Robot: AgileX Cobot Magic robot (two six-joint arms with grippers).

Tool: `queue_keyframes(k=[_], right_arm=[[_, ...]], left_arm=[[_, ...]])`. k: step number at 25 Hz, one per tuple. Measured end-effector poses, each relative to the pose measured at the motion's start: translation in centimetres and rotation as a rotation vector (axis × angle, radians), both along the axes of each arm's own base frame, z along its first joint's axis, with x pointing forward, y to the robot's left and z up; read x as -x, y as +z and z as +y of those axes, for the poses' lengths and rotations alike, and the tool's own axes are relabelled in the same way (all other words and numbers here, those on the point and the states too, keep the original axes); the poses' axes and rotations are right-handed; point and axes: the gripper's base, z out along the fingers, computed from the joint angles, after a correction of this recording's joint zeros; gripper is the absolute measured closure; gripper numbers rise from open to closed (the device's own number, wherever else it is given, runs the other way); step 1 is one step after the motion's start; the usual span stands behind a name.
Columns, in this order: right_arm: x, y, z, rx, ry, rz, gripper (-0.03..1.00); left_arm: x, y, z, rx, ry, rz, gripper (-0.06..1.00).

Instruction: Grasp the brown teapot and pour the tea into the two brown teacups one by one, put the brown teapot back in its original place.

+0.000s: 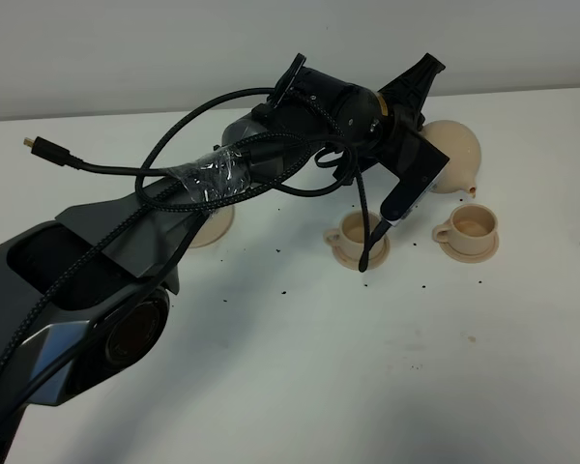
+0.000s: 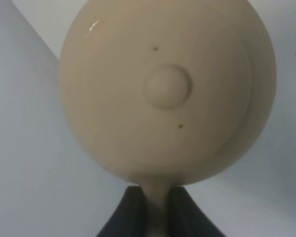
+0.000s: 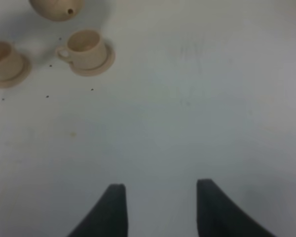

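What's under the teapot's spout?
A teacup on its saucer seems to stand just below the teapot spout. The table beneath the pot's body is covered by the pot.

I see bright, even light and soft shadows — a faint glint on the teapot (image 2: 167, 94), both wrist views blurred.

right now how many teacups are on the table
2. One teacup stands mid-table, partly behind the left arm; the other teacup stands to its right, below the spout of the teapot. The arm may hide more.
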Motion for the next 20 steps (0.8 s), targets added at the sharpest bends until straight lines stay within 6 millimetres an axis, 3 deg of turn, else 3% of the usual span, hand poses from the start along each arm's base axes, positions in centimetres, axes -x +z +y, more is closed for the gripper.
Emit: queue_keyframes(k=[6,20], right_arm=[[0.0,0.0,0.0,0.0,0.0,0.0,0.63],[0.0,0.0,0.0,0.0,0.0,0.0,0.63]], left_arm=[[0.2,-1.9,-0.5,-0.017,-0.014,0.013,0.82],[-0.1,-1.5,-0.8,-0.023,-0.065,-0.07,0.82]])
